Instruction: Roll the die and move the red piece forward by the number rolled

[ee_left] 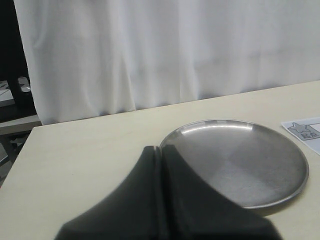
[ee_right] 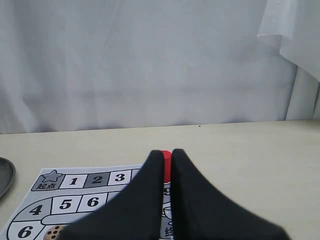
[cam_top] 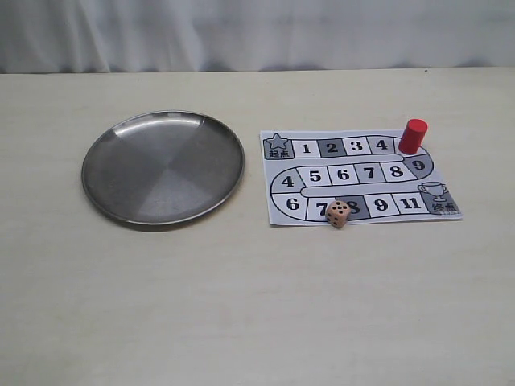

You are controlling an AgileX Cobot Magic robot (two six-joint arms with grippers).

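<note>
The red piece [cam_top: 413,136] stands upright at the board's [cam_top: 441,211] far right corner, just past square 4 and above square 9. The die [cam_top: 338,213] rests on the board's near edge, over squares 7 and 8. Neither arm shows in the exterior view. My left gripper [ee_left: 160,150] is shut and empty, held well above the table. My right gripper [ee_right: 167,152] is shut with only a sliver of gap and holds nothing. The red piece [ee_right: 166,162] shows through that gap, farther off on the board [ee_right: 75,181].
A round steel plate [cam_top: 162,166] lies on the pale table left of the board. A white curtain hangs behind the table. The die [ee_right: 54,232] peeks in at the edge of the right wrist view.
</note>
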